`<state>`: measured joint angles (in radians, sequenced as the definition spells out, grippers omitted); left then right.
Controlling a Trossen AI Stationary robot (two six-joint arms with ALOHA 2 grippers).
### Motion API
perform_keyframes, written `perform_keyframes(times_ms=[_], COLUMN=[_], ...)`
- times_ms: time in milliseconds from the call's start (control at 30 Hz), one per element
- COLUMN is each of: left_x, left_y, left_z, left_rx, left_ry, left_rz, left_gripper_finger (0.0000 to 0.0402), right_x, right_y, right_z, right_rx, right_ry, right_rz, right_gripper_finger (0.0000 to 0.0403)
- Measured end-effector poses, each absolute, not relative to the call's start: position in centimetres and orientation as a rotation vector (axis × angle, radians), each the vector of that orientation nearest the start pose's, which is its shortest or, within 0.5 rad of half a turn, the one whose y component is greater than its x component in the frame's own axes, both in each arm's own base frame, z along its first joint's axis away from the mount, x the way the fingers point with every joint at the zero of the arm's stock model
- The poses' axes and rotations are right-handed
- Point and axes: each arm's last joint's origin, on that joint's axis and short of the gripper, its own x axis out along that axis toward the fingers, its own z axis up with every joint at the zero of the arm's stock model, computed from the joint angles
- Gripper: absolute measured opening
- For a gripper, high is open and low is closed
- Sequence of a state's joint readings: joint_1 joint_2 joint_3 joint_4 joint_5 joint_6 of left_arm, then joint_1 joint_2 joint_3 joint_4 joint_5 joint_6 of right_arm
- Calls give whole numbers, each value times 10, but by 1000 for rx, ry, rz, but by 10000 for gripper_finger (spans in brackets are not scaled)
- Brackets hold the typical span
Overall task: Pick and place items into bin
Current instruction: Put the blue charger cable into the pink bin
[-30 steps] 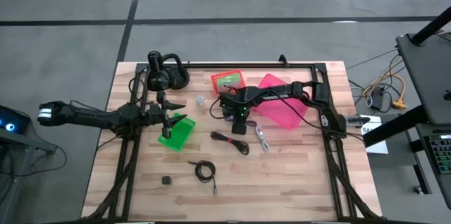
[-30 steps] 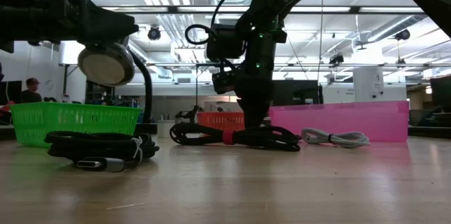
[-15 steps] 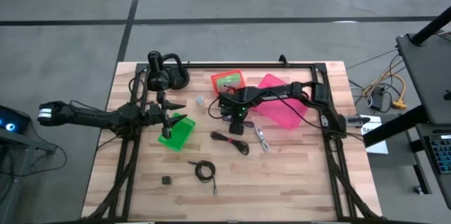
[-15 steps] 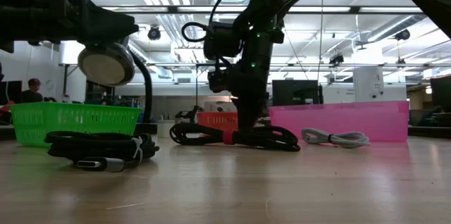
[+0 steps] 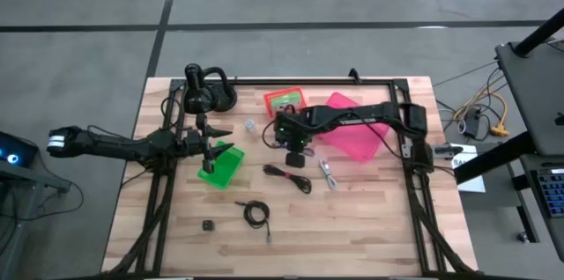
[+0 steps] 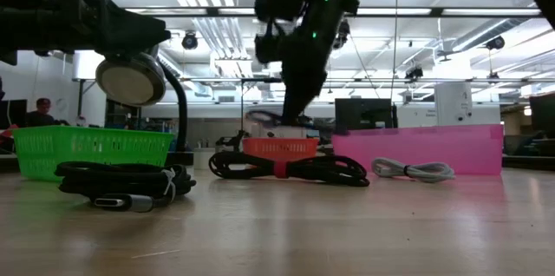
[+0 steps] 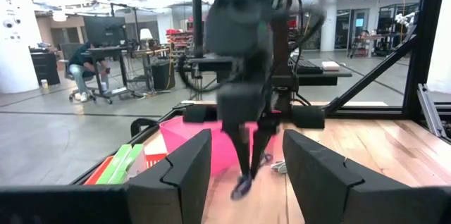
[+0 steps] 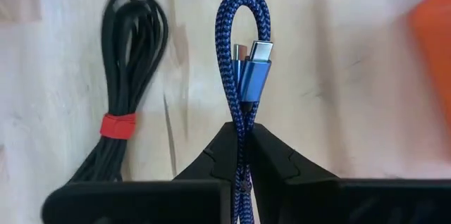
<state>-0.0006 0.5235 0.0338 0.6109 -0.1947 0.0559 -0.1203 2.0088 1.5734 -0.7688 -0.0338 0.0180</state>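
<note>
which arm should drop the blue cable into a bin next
Right: its pincer is already shut on the blue cable, lifted beside the pink bin. The left pincer hangs open over the green bin.

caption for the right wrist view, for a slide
Right pincer shut on a blue braided cable, lifted above the wooden table beside a coiled black cable.

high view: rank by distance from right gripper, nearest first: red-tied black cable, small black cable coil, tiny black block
Right gripper is shut on the blue braided cable.
1. Red-tied black cable: just in front of the gripper, mid-table.
2. Small black cable coil: farther toward the front edge.
3. Tiny black block: farthest, front-left.
</note>
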Motion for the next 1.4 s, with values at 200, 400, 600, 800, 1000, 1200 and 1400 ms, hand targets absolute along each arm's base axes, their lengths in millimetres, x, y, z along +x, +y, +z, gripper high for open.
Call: perform_keyframes(times_ms=[200, 400, 600, 800, 1000, 1200, 1400], left_x=[131, 131, 131, 131, 131, 131, 132], left_y=[5, 5, 6, 6, 6, 6, 6], left_z=[185, 185, 185, 185, 185, 185, 181], left_rx=[43, 43, 44, 44, 45, 45, 47], left_ry=[-116, -116, -116, -117, -117, -116, -77], left_rz=[197, 197, 197, 198, 198, 198, 197], left_gripper_finger=[162, 162, 162, 162, 162, 162, 162], right_x=[403, 384, 361, 338, 319, 308, 303], right_y=[-38, -34, -32, -29, -27, -25, -27], right_z=[225, 229, 225, 212, 199, 201, 216], right_rx=[12, -10, -34, -55, -59, -99, -156], right_ry=[1072, 909, 696, 524, 430, 401, 353], right_rz=[-127, -119, -118, -117, -118, -138, -161], right_gripper_finger=[13, 13, 13, 13, 13, 13, 13])
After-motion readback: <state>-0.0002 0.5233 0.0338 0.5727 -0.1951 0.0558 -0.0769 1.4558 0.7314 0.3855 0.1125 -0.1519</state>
